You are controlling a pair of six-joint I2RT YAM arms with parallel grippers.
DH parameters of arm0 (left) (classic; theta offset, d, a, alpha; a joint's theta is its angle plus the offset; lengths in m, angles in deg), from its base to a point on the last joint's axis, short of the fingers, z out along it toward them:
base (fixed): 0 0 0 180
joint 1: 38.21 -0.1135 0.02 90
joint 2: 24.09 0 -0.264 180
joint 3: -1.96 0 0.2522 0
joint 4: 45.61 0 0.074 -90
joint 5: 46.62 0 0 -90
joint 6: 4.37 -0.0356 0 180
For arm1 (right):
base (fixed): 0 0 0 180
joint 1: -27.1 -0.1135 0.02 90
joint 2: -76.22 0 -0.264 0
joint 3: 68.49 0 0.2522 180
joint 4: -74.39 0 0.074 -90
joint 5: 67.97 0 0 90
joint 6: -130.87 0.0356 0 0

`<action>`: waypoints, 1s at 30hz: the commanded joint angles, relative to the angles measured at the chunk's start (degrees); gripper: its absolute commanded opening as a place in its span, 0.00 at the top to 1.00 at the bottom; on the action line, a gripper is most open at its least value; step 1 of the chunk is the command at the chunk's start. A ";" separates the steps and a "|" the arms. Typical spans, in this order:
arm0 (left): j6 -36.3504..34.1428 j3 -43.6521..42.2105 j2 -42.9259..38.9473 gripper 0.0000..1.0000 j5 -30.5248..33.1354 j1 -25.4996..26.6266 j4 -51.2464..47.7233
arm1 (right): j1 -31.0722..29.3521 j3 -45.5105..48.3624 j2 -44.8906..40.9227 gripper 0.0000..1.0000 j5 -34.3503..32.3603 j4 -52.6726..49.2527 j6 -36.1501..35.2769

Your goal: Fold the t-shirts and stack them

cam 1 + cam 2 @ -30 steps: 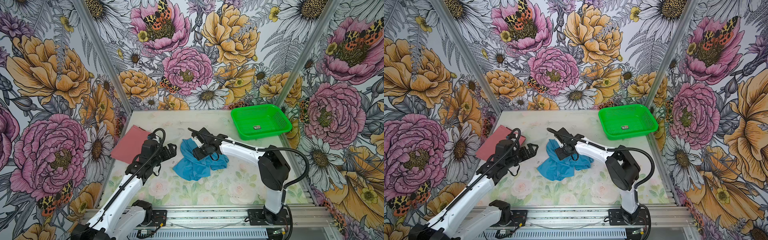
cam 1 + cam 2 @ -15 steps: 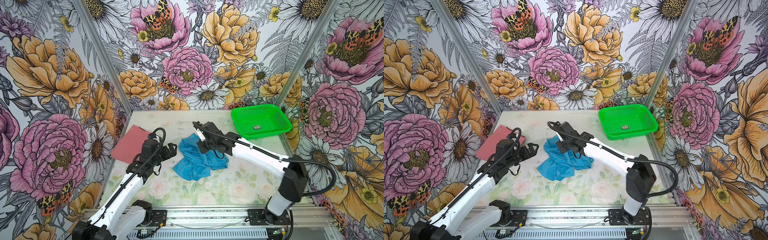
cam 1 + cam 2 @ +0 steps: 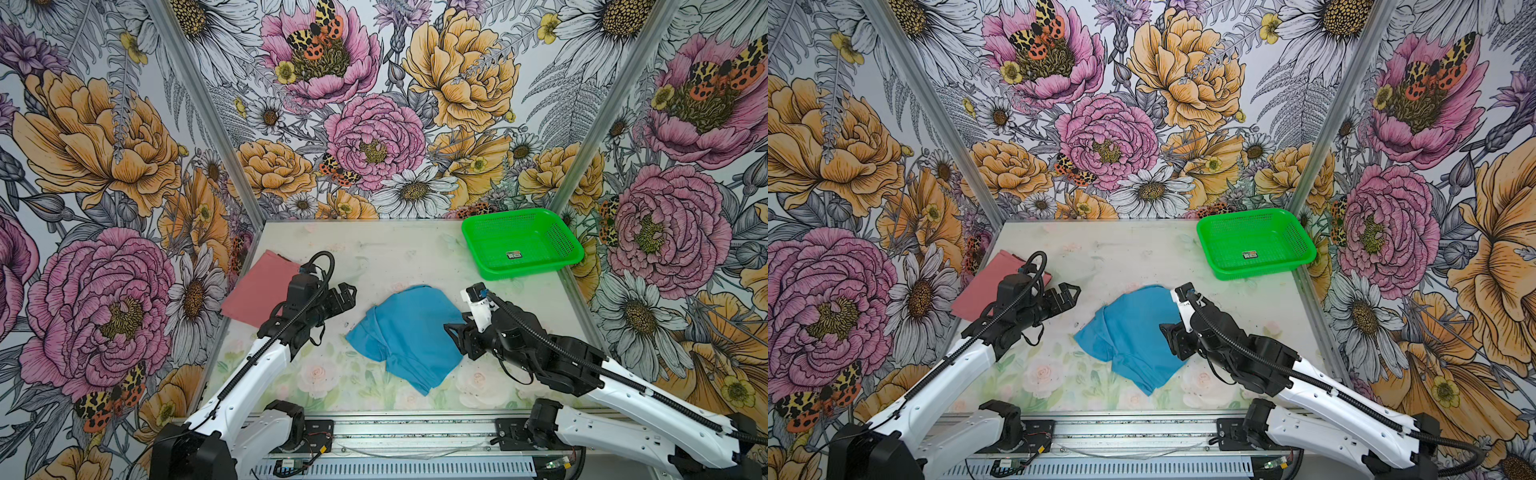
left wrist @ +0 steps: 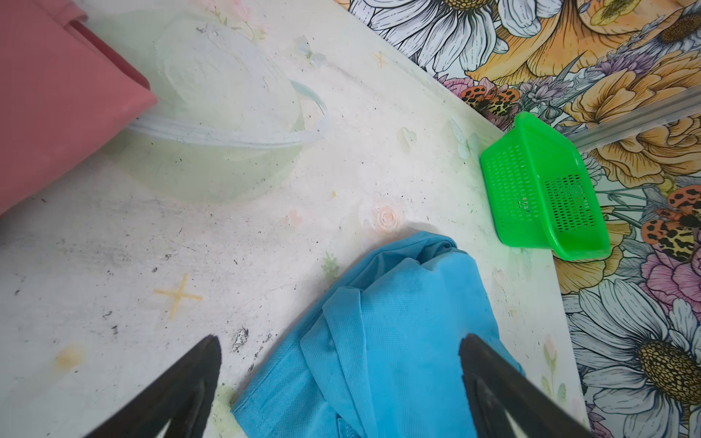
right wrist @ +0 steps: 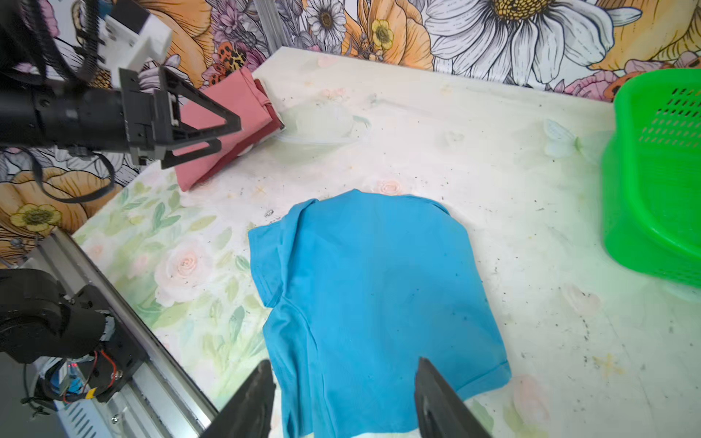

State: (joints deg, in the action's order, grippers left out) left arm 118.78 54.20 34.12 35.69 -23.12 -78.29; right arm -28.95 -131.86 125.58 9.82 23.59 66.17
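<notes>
My left pincer hangs over the desk with its jaws spread wide and nothing between them. It is just beside the salmon pink t-shirt, which lies folded flat against the desk's left edge, partly hidden under my left arm in both top views. My right pincer is released too. In its own wrist view the two black fingers stand apart above the near hem of the sky blue t-shirt, and I see no cloth pinched between them. In a top view its tips sit at the blue shirt's right border; whether they touch the fabric I cannot tell. The blue shirt rests in the middle of the desk, a little toward the front edge. It is partly folded, with one sleeve showing on its left side and a corner pointing at the front edge. It lies well apart from the pink one. The green mesh basket stands in the back right corner of the desk, with a small label lying on its floor.
</notes>
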 commanded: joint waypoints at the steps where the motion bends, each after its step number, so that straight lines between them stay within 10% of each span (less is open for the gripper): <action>1: 0.36 1.48 -0.18 0.01 -1.43 -0.42 1.95 | 0.38 -0.66 6.63 0.39 3.05 0.56 1.96; 12: 0.64 -0.60 -1.12 0.01 -0.61 -0.55 1.95 | -13.77 -1.11 34.73 0.56 10.90 2.71 3.78; 30: 0.86 -0.39 -0.09 0.01 -0.87 -0.76 2.99 | -18.96 3.19 42.14 0.59 7.62 6.58 10.42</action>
State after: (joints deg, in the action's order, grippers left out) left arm 118.97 54.18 34.45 35.32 -23.14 -76.63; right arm -48.10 -130.33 167.20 20.12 29.85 74.82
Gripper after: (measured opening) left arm 0.988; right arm 0.417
